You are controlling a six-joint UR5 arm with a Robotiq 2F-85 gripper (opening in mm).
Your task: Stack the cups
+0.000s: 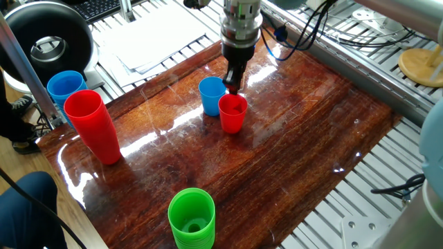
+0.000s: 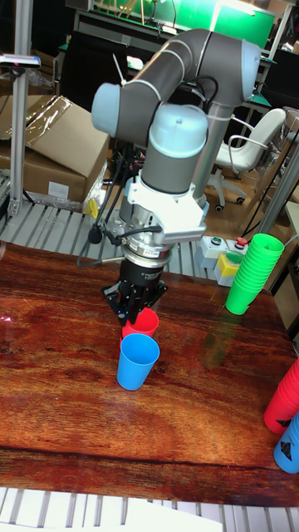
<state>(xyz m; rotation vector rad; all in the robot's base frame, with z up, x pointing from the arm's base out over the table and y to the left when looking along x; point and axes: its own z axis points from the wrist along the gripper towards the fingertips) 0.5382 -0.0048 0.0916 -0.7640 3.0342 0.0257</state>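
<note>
Hand (image 1: 233,84) hovers at the red tumbler's (image 1: 232,113) far rim, fingers slightly spread, light blue tumbler (image 1: 212,95) touching its left side.

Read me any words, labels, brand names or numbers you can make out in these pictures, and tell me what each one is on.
No text can be read in either view.
Blue cup at the tall view's lower right corner: a dark mark, too small to read.
Black round device: a pale emblem, not legible.
Papers: no print legible.
Small red cup, light blue cup, hand: no markings visible.
</note>
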